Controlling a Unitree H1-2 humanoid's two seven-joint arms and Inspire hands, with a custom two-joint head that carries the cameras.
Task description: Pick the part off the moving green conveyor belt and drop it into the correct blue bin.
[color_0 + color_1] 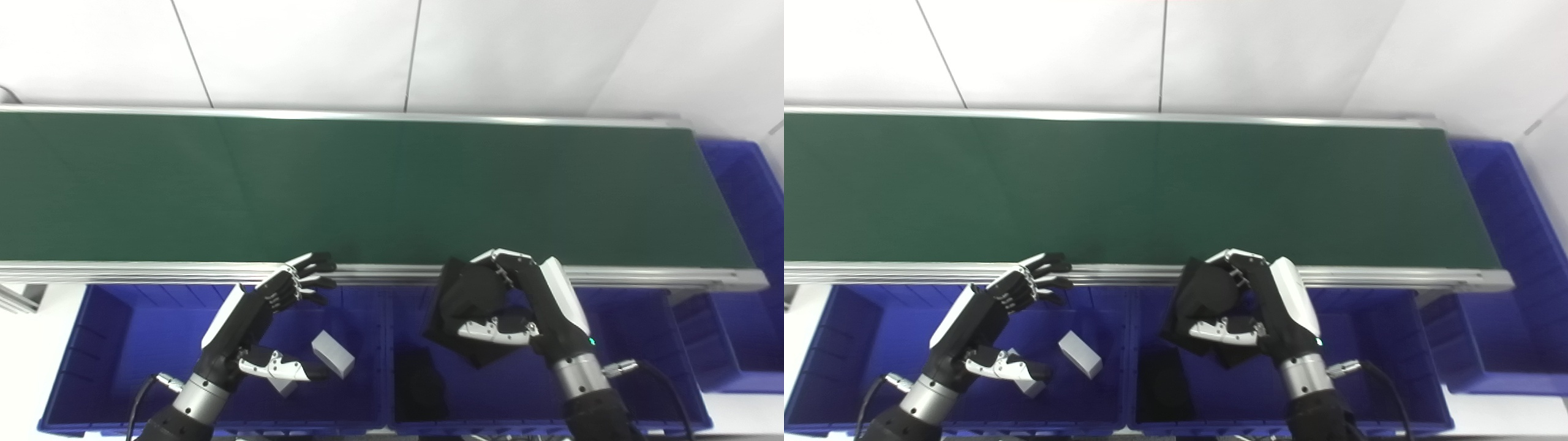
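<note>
Right hand (517,306) clamped on flat black part (465,306), poised above right-hand blue bin (637,392), just clear of green conveyor belt (367,190), now bare. Left hand (263,318) idle, fingers spread, holding nothing, over left-hand blue bin (104,367) with two pale grey blocks (332,353). Another dark piece (419,383) already in the right bin, so likely the correct one. Best released with part fully inside the rim, fingers opening together, no snag on the thumb.
</note>
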